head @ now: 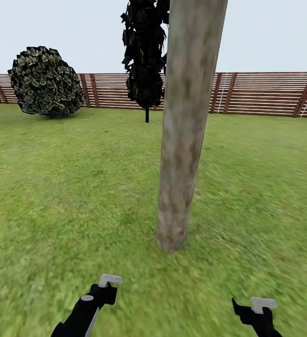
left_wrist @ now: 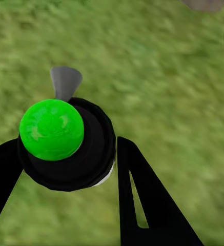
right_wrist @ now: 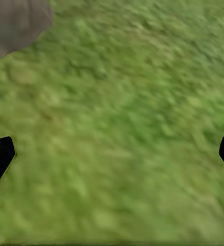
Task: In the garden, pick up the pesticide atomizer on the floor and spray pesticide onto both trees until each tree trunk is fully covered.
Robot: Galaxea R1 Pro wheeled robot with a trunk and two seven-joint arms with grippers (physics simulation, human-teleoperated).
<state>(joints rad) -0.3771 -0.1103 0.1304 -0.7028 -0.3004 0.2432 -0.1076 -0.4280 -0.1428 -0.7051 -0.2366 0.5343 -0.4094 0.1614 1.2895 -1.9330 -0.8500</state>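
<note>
My left gripper is clamped on the pesticide atomizer — its green cap and grey nozzle clear from the left wrist. Ahead on the grass stands a mottled tree trunk. My right gripper hangs spread wide — empty.

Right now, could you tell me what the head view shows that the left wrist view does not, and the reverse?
Head view alone: a round bush, a dark leafy crown, the slatted fence, the sky, and the right gripper. Left wrist view alone: the pesticide atomizer, green cap and grey nozzle, held between the black fingers of the left gripper. Both: the green grass floor, the base of the tree trunk and that left gripper.
</note>
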